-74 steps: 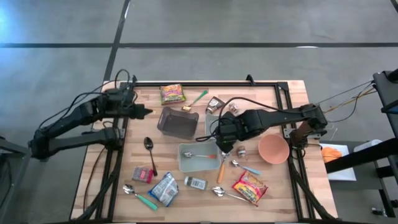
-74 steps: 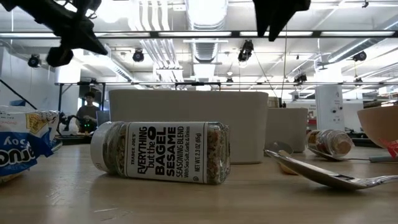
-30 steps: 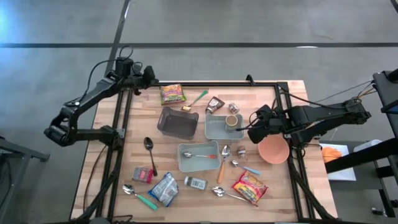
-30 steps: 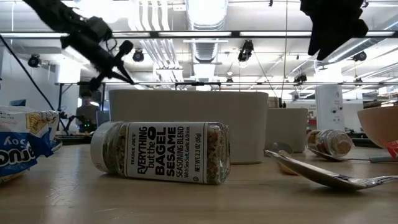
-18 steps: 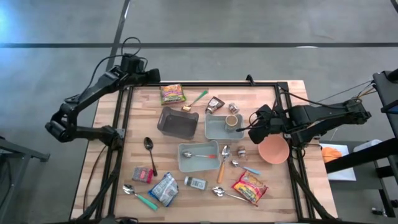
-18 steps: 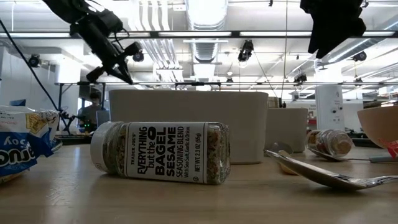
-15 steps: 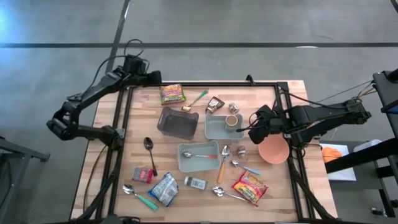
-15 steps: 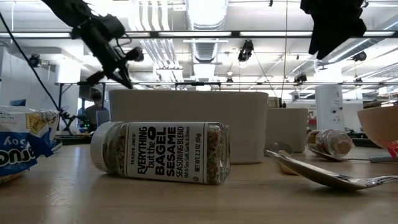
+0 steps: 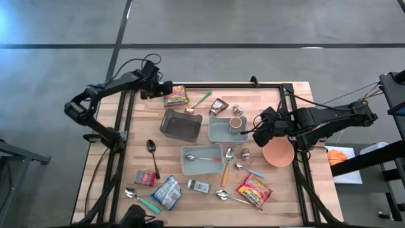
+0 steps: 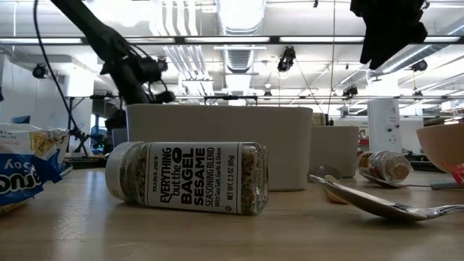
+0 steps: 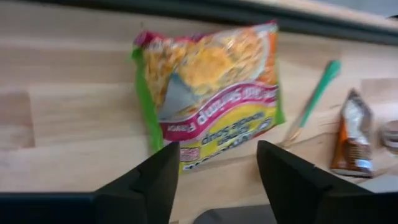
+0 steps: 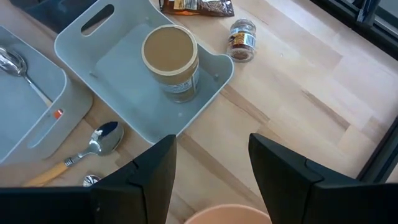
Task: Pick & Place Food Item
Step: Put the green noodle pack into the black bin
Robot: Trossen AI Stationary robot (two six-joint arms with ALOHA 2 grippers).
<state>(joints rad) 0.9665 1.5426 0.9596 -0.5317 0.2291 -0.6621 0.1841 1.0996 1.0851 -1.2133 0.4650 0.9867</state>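
Hovering over the noodle packet (image 9: 176, 95) at the far left corner of the worktop (image 9: 126, 171), the left hand (image 9: 166, 88) has its fingers (image 11: 152, 180) spread apart.

Seen from above, the packet lies flat on the wood just beside the black rail at the worktop's far edge, its long axis running roughly along that rail, slightly skewed, with a green-handled spoon (image 9: 199, 101) just to its right. In the left wrist view the two dark fingers frame the packet's printed yellow end without touching it. The right hand (image 9: 256, 132), fingers parted and empty, hangs above the worktop between a pale tray (image 12: 121, 78) holding a brown-lidded jar (image 12: 171, 59) and a pink bowl (image 9: 278, 152).
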